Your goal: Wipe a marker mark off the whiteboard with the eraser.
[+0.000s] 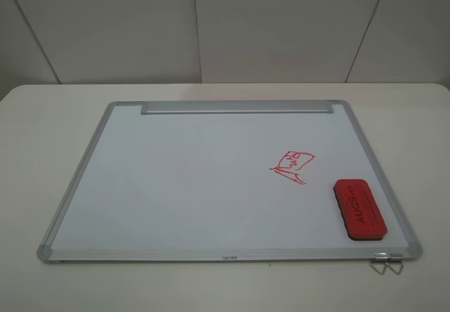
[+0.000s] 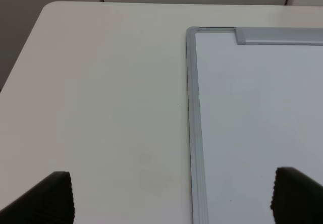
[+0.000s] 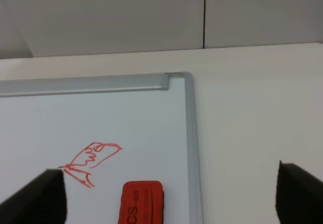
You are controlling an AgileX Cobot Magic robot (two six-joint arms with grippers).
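- Your left gripper (image 2: 171,199) stands wide apart and holds nothing. One finger (image 2: 48,199) is over the table (image 2: 101,108), the other over the board (image 2: 252,113). The board's left frame runs between them.
- Your right gripper (image 3: 171,193) is also spread wide and empty. In its wrist view the eraser (image 3: 141,204) and the board's right frame both show in the gap between the fingers. You cannot tell its height above the board.
- Neither gripper appears in the high view.
- A wire clip (image 1: 387,263) sticks out from the board's near right corner onto the table.
- The eraser lies flat on the board, lettering up, near the near right corner and just inside the right frame. Nothing touches it.
- The mark (image 1: 292,166) is an angular red scribble with spiky lines. It sits right of the board's middle, just beyond the eraser and to its left, and apart from it.
- The rest of the white surface looks clean.
- The tray strip (image 1: 237,107) runs along the board's far edge.
- Beyond the table stands a pale panelled wall (image 1: 211,24).
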